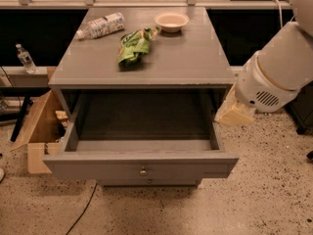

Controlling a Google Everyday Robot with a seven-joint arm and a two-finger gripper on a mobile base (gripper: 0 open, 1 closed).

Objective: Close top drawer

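The gripper [234, 114] is hovering beside the pulled-out top drawer [98, 169], grip width impossible to tell; it's needing a square, centred push near the knob [143, 171].
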